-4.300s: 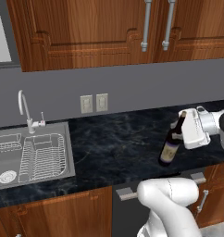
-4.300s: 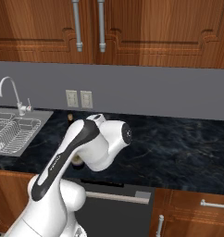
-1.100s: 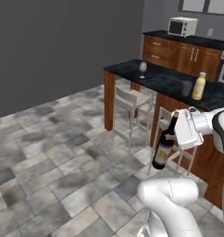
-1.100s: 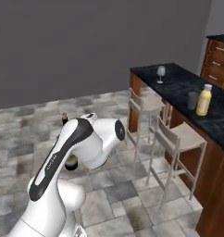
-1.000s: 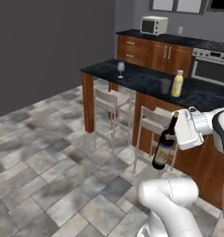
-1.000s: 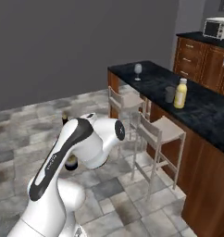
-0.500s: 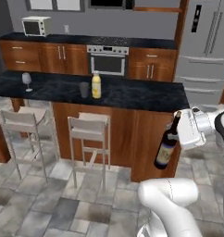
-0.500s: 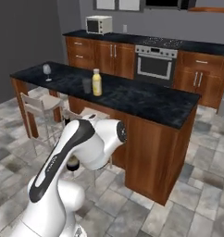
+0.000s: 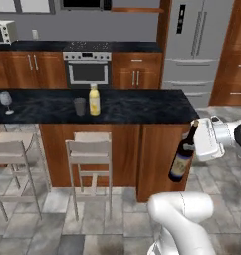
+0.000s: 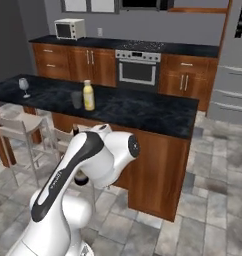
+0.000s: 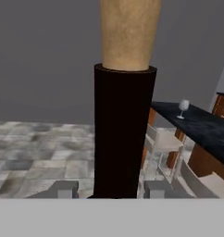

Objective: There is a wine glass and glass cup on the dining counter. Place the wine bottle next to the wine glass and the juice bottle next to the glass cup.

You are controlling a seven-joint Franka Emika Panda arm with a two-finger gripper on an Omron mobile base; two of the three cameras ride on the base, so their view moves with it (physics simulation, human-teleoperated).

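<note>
**Colours and patterns**

Wine bottle (image 9: 180, 160): dark glass, tan top, cream label. Juice bottle (image 9: 94, 100): yellow, pale cream cap. Glass cup (image 9: 79, 106): grey, translucent. Wine glass (image 9: 6, 100): clear. Dining counter (image 9: 142, 107): black marble, pale veins; reddish-brown base.

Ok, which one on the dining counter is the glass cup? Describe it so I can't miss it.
Find the long black marble dining counter on its reddish wooden base. Near its middle stands a stout yellow juice bottle; the short grey stemless glass cup sits right beside it, unlike the clear stemmed wine glass at the far end.

The wine bottle (image 9: 182, 158) hangs tilted in the gripper (image 9: 198, 141), off the dining counter (image 9: 142, 107).
</note>
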